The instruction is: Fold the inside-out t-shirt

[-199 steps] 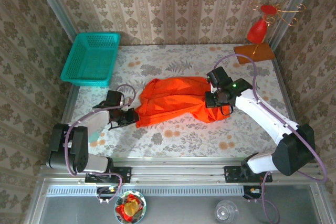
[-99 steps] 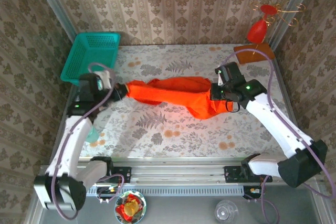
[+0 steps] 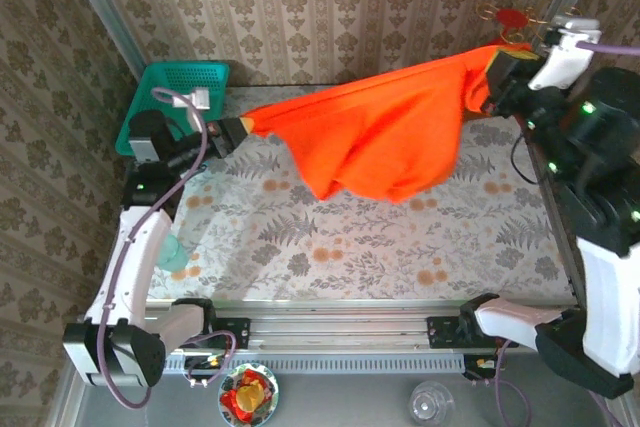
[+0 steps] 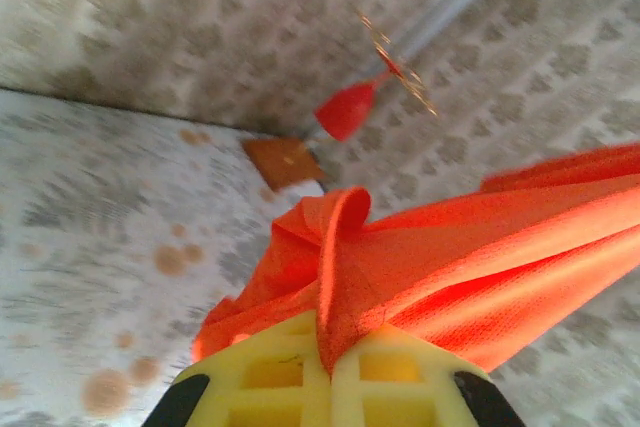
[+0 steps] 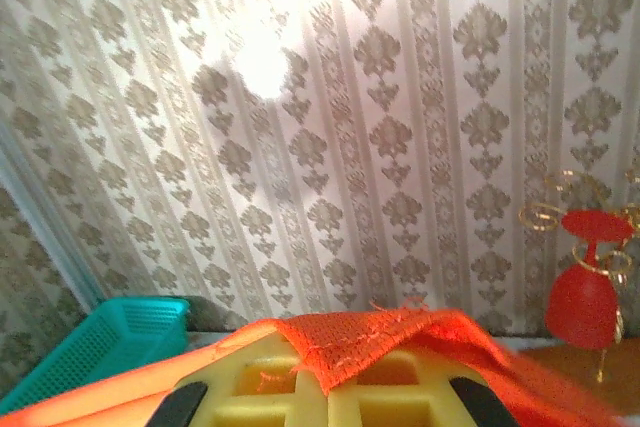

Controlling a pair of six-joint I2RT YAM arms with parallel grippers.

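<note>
The orange inside-out t-shirt (image 3: 380, 132) hangs stretched in the air between both arms, sagging in the middle above the table. My left gripper (image 3: 240, 128) is shut on its left corner, near the basket. My right gripper (image 3: 490, 82) is raised high at the back right and shut on the other end. In the left wrist view, cloth (image 4: 440, 267) is pinched between the yellow pads (image 4: 270, 372) and streams away to the right. In the right wrist view a frayed hem (image 5: 380, 337) lies over the closed yellow pads (image 5: 250, 387).
A teal basket (image 3: 172, 107) stands at the back left corner. A red glossy ornament (image 3: 512, 19) on a wooden base (image 4: 285, 159) stands at the back right, close behind my right gripper. The floral table (image 3: 330, 237) spreads beneath the hanging shirt.
Both arms have lifted the shirt off the table and pulled it apart. The left gripper went from front left up to beside the basket; the right rose toward the ornament.
</note>
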